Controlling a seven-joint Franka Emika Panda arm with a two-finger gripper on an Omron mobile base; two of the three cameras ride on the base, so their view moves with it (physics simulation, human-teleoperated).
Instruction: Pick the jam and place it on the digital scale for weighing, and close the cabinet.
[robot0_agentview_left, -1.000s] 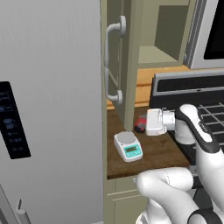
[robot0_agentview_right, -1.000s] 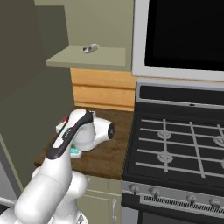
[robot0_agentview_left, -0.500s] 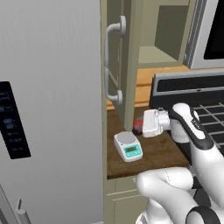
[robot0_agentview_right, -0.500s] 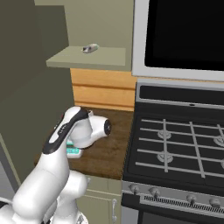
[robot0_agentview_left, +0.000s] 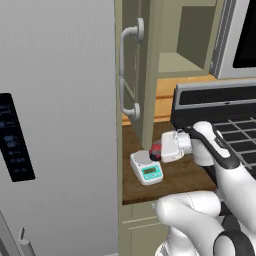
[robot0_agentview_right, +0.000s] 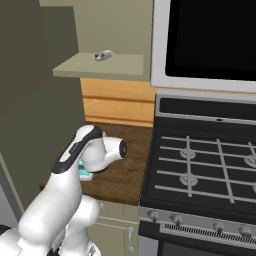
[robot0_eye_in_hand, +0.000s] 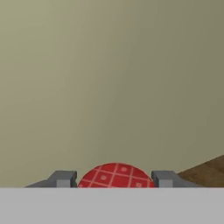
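Note:
The jam (robot0_agentview_left: 155, 150), a tiny dark jar with a red top, is held sideways just above the right edge of the digital scale (robot0_agentview_left: 146, 167). My gripper (robot0_agentview_left: 159, 151) is shut on it. In the hand view the red checked lid of the jam (robot0_eye_in_hand: 115, 176) sits between my two fingertips (robot0_eye_in_hand: 64, 179), facing a beige-olive surface. The white scale stands on the wooden counter with its teal display toward the front; a sliver of it (robot0_agentview_right: 85, 173) shows behind my arm. The cabinet door (robot0_agentview_left: 132, 75) stands open, swung out toward me, with its curved handle (robot0_agentview_left: 124, 67) on the left.
A large grey fridge (robot0_agentview_left: 55, 100) fills the left. A black stove (robot0_agentview_right: 205, 160) borders the counter (robot0_agentview_left: 175, 175) on the right, with a microwave (robot0_agentview_right: 210, 40) above it. A small object (robot0_agentview_right: 104, 55) lies on the open cabinet shelf.
My gripper has carried the jam toward me, from the back of the counter to the scale's edge. The cabinet door has not moved.

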